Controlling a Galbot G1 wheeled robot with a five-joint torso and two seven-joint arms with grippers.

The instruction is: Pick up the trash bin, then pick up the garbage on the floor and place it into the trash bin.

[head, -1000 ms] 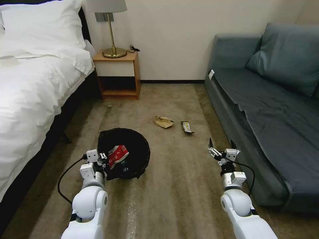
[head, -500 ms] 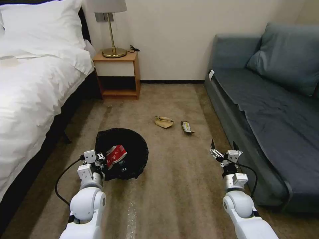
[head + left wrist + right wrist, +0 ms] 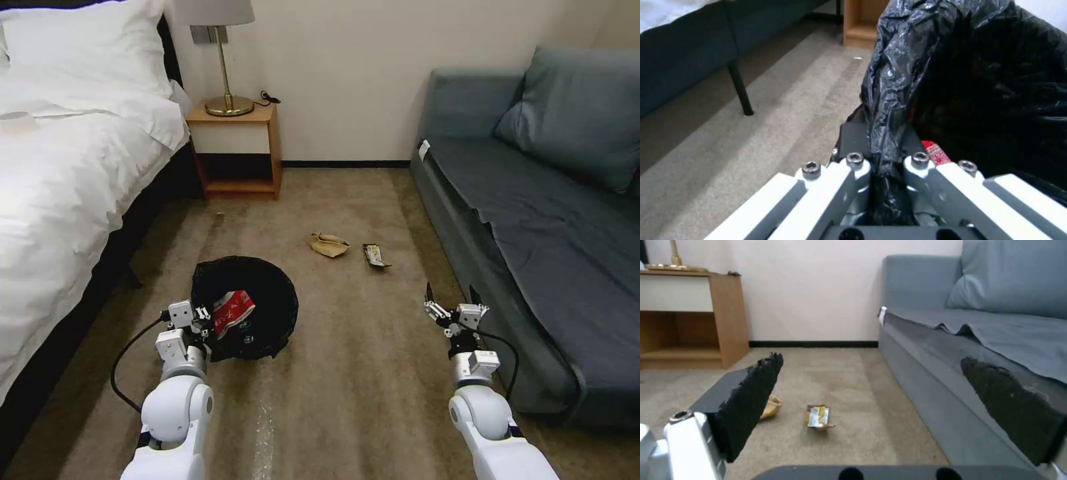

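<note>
The trash bin (image 3: 270,297), lined with a crinkled black bag, is in front of me on the left, over the carpet. My left gripper (image 3: 203,321) is shut on its near rim; the left wrist view shows the bag (image 3: 978,83) pinched in my left gripper (image 3: 882,140). A red snack packet (image 3: 233,312) and a small dark-labelled item lie inside it. Farther ahead on the floor lie crumpled tan paper (image 3: 329,245) and a dark-and-yellow wrapper (image 3: 376,255). My right gripper (image 3: 450,295) hangs open near the sofa, short of the wrapper (image 3: 818,416) and paper (image 3: 770,407).
A white bed (image 3: 60,180) runs along the left, and a grey sofa (image 3: 533,220) along the right, close to my right arm. A wooden nightstand (image 3: 237,150) with a brass lamp stands against the far wall. Open carpet lies between the bin and the litter.
My left gripper and the bin have barely moved. The right gripper has drawn back a little and stays open. The litter on the floor has not moved.
</note>
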